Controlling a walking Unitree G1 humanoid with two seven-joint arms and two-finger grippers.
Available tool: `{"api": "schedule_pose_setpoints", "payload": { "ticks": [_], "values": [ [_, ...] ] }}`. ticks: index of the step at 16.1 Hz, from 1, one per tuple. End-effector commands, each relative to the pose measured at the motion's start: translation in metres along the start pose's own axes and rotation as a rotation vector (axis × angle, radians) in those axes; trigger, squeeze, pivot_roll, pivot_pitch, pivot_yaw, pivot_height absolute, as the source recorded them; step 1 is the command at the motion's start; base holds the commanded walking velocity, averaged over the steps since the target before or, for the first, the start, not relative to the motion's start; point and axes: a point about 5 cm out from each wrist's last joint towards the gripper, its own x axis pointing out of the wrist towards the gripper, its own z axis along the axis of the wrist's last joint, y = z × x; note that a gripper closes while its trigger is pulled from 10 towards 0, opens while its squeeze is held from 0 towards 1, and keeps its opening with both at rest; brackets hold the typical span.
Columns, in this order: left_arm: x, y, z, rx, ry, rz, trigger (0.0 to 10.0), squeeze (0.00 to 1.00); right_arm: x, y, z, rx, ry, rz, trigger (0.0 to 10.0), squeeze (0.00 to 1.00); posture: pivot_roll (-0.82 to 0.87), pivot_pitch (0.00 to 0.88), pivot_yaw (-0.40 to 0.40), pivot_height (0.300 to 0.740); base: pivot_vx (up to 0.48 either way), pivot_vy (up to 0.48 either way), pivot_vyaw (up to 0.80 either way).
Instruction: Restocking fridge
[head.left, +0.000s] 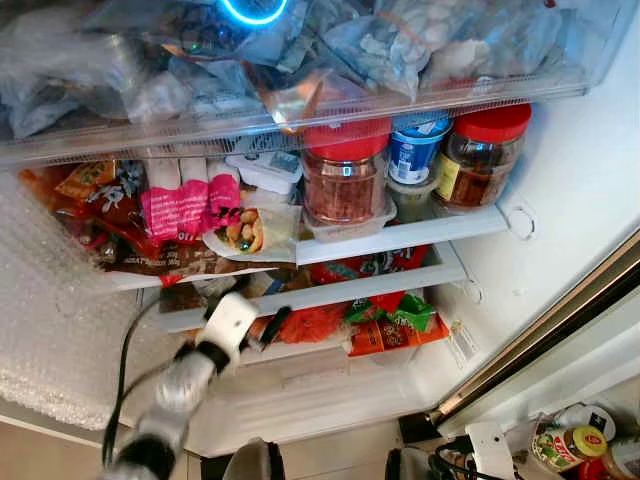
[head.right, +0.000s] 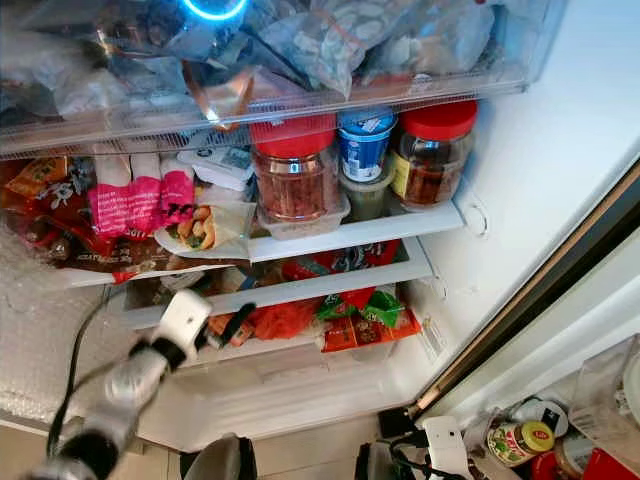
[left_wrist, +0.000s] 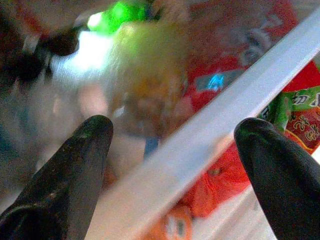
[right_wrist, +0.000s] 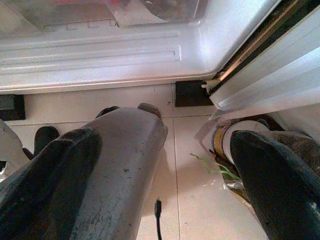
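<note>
A: While looking through the left eye view: open fridge (head.left: 560, 200), packed. Top drawer (head.left: 300, 120) stuffed with clear bags of frozen food. Shelf below: red-lid jar (head.left: 345, 175), blue-lid tub (head.left: 415, 150), second red-lid jar (head.left: 483, 155) in a row on the right; pink packet (head.left: 185, 205) and wrapped food (head.left: 250, 230) to their left.

B: Left gripper (head.left: 262, 330)?

A: Reaching in at the lower shelf (head.left: 330, 290), tips by the orange bag (head.left: 310, 322). Green-and-red snack packet (head.left: 395, 320) just beside that, to the right. Silver arm coming up from bottom left, black cable trailing.

B: Right eye view?

A: Same scene. Bottom right, in the open fridge door's shelf: yellow-lid jar (head.right: 518, 440) among clutter.

B: Left wrist view?

A: Blurry. Fingers (left_wrist: 75, 170) spread wide, holding nothing. White shelf edge (left_wrist: 225, 120) crossing diagonally between them. Orange bag low beyond it, green-and-red packet at the far side, glare and mixed packaging behind. Cannot tell any contact.

B: Right wrist view?

A: Right gripper (right_wrist: 165, 190) hanging low over tiled floor (right_wrist: 190, 200), fingers (right_wrist: 50, 180) wide apart, empty. Grey robot leg (right_wrist: 125, 170) between them. Fridge base (right_wrist: 110, 55) above, door edge on one side, a round container (right_wrist: 230, 142) half hidden behind one finger.
</note>
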Motion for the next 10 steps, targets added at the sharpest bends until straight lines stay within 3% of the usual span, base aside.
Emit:
{"api": "schedule_pose_setpoints", "payload": {
  "ticks": [1, 2, 3, 6, 10],
  "values": [
    [-0.007, -0.001, -0.005, -0.064, 0.020, 0.044, 10.0, 0.00, -0.008, 0.001, -0.034, 0.009, 0.147, -0.014, 10.0, 0.00, -0.11, 0.107, 0.021, 0.636, 0.000, 0.000, 0.00],
    [-0.014, -0.003, -0.008, -0.104, 0.025, 0.085, 10.0, 0.00, -0.008, 0.001, -0.033, 0.008, 0.147, -0.015, 10.0, 0.00, -0.11, 0.105, 0.022, 0.636, 0.000, 0.000, 0.00],
    [-0.022, -0.001, -0.012, -0.198, 0.034, 0.182, 10.0, 0.00, -0.008, 0.000, -0.032, -0.003, 0.150, -0.015, 10.0, 0.00, -0.10, 0.101, 0.019, 0.636, 0.000, 0.000, 0.00],
    [-0.032, -0.005, -0.019, -0.329, 0.066, 0.270, 10.0, 0.00, -0.007, -0.002, -0.029, -0.035, 0.156, -0.005, 10.0, 0.00, -0.09, 0.087, 0.011, 0.636, 0.000, 0.000, 0.00],
    [-0.039, -0.019, -0.027, -0.347, 0.130, 0.249, 10.0, 0.00, -0.006, -0.004, -0.025, -0.053, 0.152, -0.003, 10.0, 0.00, -0.09, 0.069, 0.003, 0.636, 0.000, 0.000, 0.00]
  ]
}}
